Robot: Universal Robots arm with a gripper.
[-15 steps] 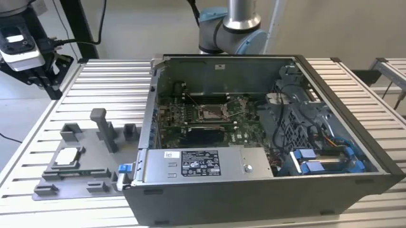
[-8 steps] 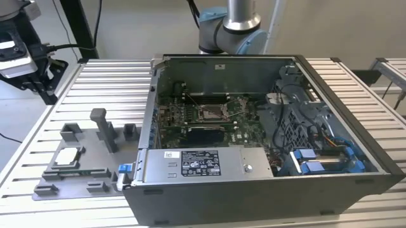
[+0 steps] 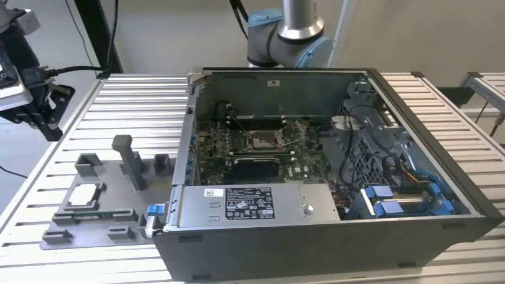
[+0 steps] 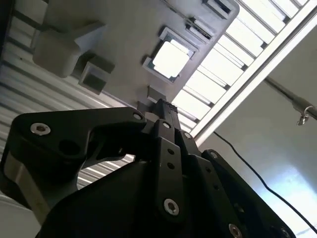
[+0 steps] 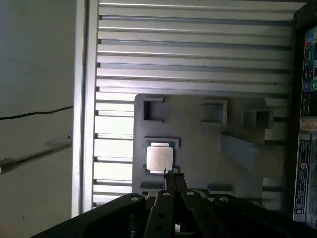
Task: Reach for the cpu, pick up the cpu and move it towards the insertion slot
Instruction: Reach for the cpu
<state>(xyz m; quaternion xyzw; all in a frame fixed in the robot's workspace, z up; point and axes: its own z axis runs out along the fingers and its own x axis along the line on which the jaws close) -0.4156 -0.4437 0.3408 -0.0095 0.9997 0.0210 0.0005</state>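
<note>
The cpu (image 3: 84,196) is a thin pale square chip lying flat in a framed nest on the grey fixture plate (image 3: 118,204), at the exterior view's left. Both wrist views look down on the cpu (image 5: 159,158) (image 4: 171,59). My gripper (image 3: 49,127) hangs well above the table edge, up and to the left of the plate. Its black fingers (image 5: 171,178) (image 4: 163,105) are pressed together, shut on nothing, and stand apart from the chip. The insertion slot (image 3: 261,139), a silver-framed socket on the green board, lies inside the open computer case.
Grey blocks and a tall post (image 3: 126,157) rise from the fixture plate close to the chip. The case wall (image 3: 183,148) stands between the plate and the socket. Ribbed metal table (image 3: 134,112) surrounds both, and cables and blue parts (image 3: 394,198) crowd the case's right side.
</note>
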